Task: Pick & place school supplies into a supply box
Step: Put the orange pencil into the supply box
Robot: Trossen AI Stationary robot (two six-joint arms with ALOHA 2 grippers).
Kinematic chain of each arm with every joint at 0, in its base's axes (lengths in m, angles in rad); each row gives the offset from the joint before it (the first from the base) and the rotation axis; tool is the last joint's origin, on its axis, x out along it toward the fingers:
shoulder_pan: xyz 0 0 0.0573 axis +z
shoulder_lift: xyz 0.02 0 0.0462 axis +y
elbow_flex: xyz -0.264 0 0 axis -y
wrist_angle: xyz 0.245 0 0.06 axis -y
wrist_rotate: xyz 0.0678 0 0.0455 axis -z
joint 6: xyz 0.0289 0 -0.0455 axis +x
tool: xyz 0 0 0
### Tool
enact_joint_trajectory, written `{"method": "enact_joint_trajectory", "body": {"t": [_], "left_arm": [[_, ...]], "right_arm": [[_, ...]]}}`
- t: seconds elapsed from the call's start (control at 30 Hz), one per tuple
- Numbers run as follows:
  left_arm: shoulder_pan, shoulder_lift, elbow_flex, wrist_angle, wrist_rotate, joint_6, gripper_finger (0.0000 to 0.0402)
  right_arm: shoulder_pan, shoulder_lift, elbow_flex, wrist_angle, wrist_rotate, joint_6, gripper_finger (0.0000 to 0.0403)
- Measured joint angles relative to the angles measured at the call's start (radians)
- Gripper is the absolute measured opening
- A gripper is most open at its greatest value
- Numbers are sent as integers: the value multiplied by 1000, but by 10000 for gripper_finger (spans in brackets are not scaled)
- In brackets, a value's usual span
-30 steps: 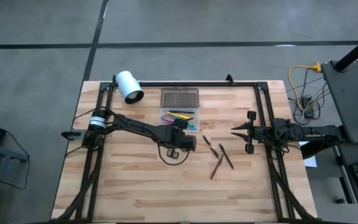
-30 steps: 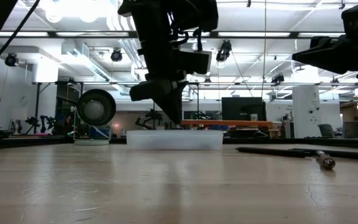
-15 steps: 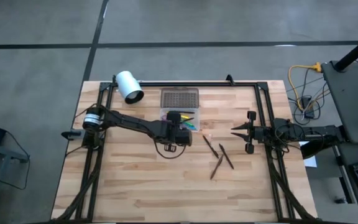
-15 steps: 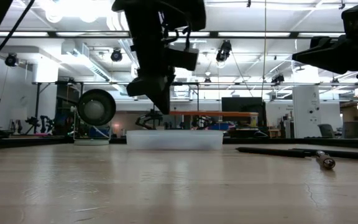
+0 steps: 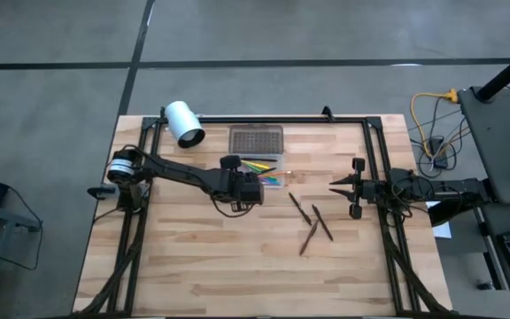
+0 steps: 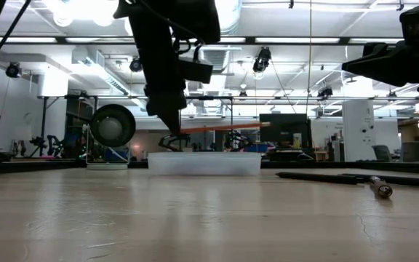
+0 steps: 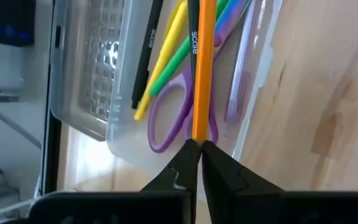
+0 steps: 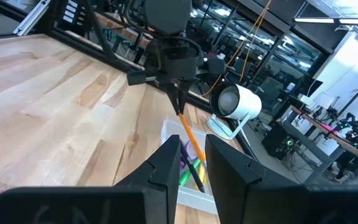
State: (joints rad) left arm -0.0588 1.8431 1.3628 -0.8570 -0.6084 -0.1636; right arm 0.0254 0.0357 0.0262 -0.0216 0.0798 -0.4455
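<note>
While your left gripper (image 7: 194,144) hovers left of centre in the high view, its fingers pinching an orange pencil (image 7: 202,68) by one end above the supply box (image 5: 257,168), a tilted release could leave it propped on the rim or rolling onto the worktop (image 5: 202,257). Already inside the box lie purple scissors (image 7: 174,115), yellow, green, dark and purple pens. Three dark pencils (image 5: 312,222) wait right of centre. Far right, the right gripper (image 5: 354,188) idles, fingers spread and empty.
</note>
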Motion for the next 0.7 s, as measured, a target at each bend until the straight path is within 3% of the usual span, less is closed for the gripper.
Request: {"method": "enact_joint_trajectory", "body": {"t": [0.4, 0.7], "left_arm": [[55, 0, -37, 0, -3, -231, 0], [60, 0, -45, -7, 54, -290, 0]], "right_arm": [[0, 0, 0, 0, -1, 0, 68], [0, 0, 0, 0, -1, 0, 68]]}}
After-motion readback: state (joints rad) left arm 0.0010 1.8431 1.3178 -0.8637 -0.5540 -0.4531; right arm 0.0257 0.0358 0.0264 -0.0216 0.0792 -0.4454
